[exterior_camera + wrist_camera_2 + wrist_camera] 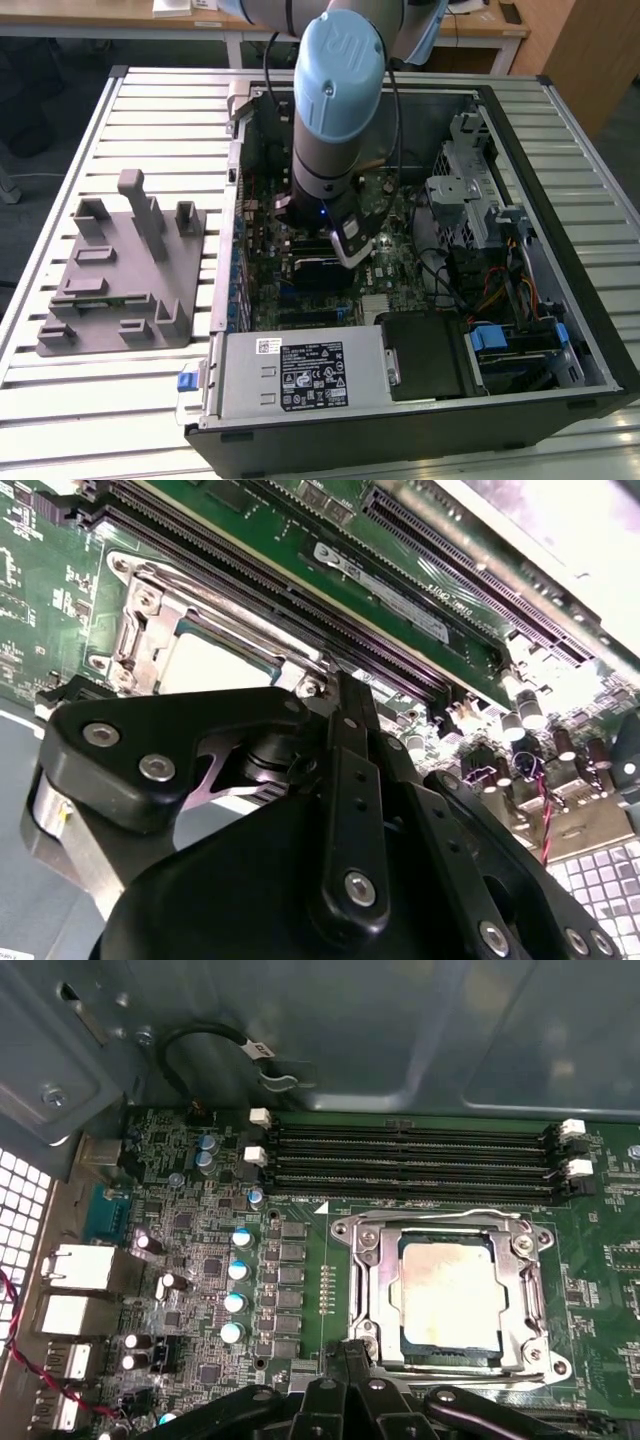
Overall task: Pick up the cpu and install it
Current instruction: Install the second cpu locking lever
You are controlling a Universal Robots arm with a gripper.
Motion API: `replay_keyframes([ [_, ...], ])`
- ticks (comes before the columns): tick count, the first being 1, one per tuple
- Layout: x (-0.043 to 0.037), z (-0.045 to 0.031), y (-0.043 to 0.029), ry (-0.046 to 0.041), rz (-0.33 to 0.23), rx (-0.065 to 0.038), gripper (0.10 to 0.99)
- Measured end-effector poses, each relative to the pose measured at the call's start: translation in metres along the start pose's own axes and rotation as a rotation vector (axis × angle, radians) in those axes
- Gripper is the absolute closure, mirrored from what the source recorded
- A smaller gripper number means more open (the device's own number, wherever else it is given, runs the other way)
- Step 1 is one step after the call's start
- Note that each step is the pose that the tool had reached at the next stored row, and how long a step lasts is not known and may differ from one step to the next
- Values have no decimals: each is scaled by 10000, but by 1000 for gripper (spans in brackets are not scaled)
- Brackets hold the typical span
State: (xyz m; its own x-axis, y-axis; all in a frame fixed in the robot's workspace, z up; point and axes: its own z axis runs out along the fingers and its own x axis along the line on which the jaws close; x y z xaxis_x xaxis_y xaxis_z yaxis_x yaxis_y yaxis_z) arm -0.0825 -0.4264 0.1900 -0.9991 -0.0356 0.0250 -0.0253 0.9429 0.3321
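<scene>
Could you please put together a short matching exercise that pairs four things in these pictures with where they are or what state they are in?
Things:
1. cpu
2. grey tray
3. memory slots
4. hand

Places or states:
A. on the slatted table, outside the computer case, toward the exterior view's left
B. lying in the metal socket frame on the green board
C. hanging just beside the socket frame, with nothing seen in its grip
D. long dark rows with no modules in them, next to the socket

Pairs: 1-B, 2-A, 3-D, 4-C
</scene>
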Motion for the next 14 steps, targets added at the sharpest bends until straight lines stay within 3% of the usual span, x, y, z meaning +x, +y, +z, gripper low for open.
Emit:
replay_keyframes([
  [8,17,29,-10,-2,-4,-103,973],
  [14,20,10,-2,-5,-5,-112,973],
])
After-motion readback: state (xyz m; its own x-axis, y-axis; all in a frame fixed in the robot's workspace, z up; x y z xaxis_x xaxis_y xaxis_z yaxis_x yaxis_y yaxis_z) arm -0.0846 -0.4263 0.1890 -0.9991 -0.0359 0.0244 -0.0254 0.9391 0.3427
